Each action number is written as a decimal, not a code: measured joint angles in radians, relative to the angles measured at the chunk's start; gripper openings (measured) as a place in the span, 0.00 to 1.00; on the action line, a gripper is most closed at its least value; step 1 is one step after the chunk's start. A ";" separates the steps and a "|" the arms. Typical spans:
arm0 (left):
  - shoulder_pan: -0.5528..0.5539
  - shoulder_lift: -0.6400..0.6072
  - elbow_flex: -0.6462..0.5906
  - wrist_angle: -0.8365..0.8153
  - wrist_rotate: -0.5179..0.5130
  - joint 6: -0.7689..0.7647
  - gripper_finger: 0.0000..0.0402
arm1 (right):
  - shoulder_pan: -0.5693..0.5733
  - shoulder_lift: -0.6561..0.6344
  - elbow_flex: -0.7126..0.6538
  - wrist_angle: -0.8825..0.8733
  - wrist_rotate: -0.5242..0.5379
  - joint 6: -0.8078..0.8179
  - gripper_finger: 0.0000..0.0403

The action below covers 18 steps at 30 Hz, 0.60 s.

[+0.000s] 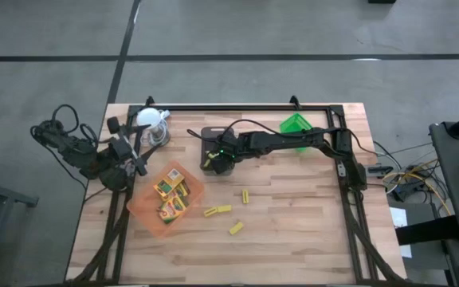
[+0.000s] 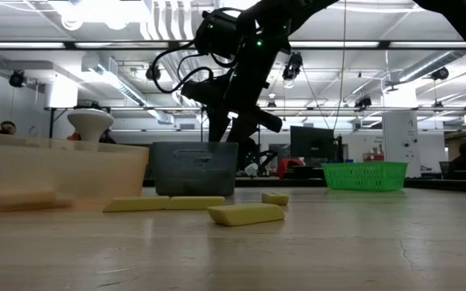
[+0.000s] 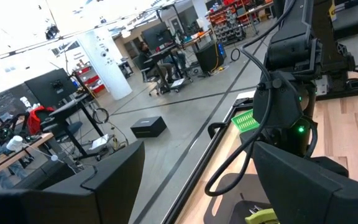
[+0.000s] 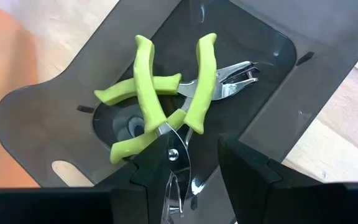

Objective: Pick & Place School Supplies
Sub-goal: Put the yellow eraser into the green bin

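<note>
Two lime-handled scissor-like tools lie crossed inside the black tray (image 4: pixel 61 124) near the middle of the desk (image 1: pixel 293 231). One tool (image 4: pixel 151 102) lies across the tray floor with its metal jaws toward the tray's far corner; the other tool (image 4: pixel 194 93) rests over it, its lime handles spread and its metal tip low between the right pincer's (image 4: pixel 182 171) fingers. That pincer hangs directly over the tray, its dark fingers (image 4: pixel 244 171) narrowly apart on either side of the metal tip; whether they actually press on it cannot be told. In the high view the right pincer (image 1: pixel 217 159) sits at the black tray (image 1: pixel 210 137), with the arm reaching in from the right side of the desk.

Left of and nearer than the black tray, the orange tray (image 1: pixel 146 211) holds several yellow-green crayon boxes (image 1: pixel 171 195) lying together. On the bare desk to the right of the orange tray lie four short yellow sticks: two end to end just beside the tray, one (image 1: pixel 245 195) a little farther right, and one (image 1: pixel 236 229) nearer the front edge. The green tray (image 1: pixel 296 124) stands at the far side, right of the black tray.

The left pincer (image 1: pixel 130 159) waits at the left edge of the desk beside a white-topped metal object (image 1: pixel 151 121); its fingers stand part open.
</note>
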 joint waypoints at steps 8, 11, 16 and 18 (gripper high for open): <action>0.000 0.000 0.000 0.000 0.000 0.000 0.76 | 0.000 -0.058 0.014 0.017 0.015 -0.086 0.34; 0.000 0.000 0.000 0.000 0.003 0.000 0.76 | 0.011 -0.103 0.015 0.038 0.082 -0.128 0.33; 0.000 0.000 0.000 0.000 0.003 0.000 0.76 | 0.062 -0.202 0.015 0.086 0.273 -0.206 0.29; 0.000 0.000 0.000 0.000 0.003 0.000 0.76 | 0.088 -0.235 0.013 0.093 0.351 -0.232 0.27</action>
